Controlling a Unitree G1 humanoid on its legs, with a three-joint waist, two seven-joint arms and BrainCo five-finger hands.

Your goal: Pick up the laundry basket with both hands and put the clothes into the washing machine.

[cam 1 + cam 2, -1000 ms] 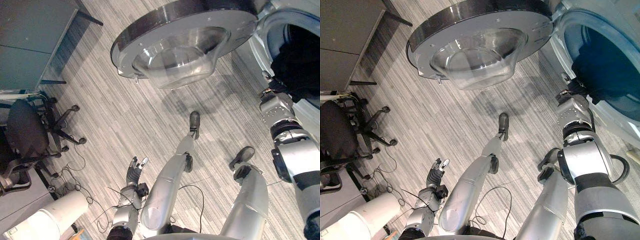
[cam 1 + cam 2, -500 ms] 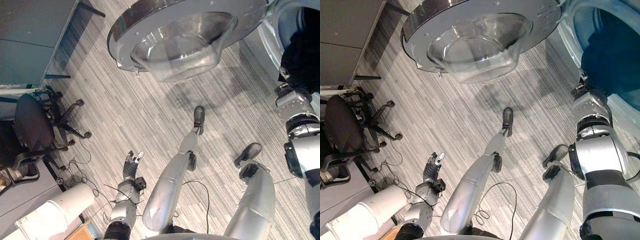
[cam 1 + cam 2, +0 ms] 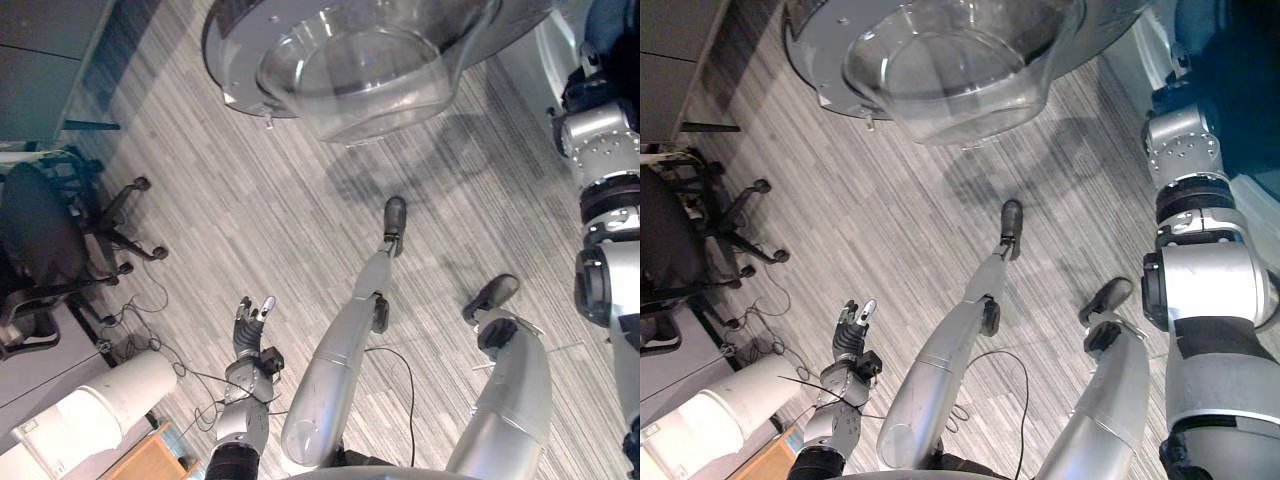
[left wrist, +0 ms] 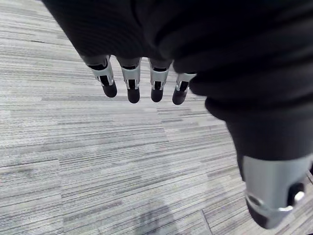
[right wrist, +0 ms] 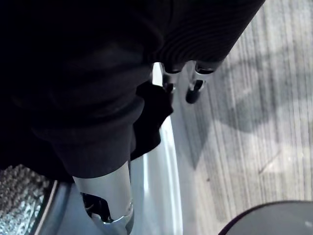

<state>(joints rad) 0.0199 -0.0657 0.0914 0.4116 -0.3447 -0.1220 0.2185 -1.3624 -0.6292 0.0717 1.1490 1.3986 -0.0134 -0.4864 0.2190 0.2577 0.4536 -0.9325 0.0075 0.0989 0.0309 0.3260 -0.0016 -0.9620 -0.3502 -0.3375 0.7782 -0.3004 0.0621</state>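
The washing machine's round door point(image 3: 300, 70) with its glass bowl point(image 3: 360, 70) stands swung open at the top. At the top right is the drum opening with dark clothes point(image 3: 1235, 70) inside. My right hand point(image 3: 588, 88) is up at the drum's rim. In its wrist view a dark cloth point(image 5: 152, 113) hangs over the white rim point(image 5: 164, 166), and the straight fingers point(image 5: 194, 89) rest beside it. My left hand point(image 3: 250, 325) hangs low at the lower left over the carpet, fingers point(image 4: 133, 85) straight, holding nothing.
A black office chair point(image 3: 45, 235) stands at the left, with a grey cabinet point(image 3: 40, 60) behind it. A white round container point(image 3: 95, 425) and a wooden box point(image 3: 150, 462) sit at the lower left, close to my left hand. Striped grey carpet point(image 3: 250, 210) lies between.
The camera has shifted, so the whole scene sits higher in the picture. My right hand has gone further up toward the drum opening. The left hand hangs much as before.
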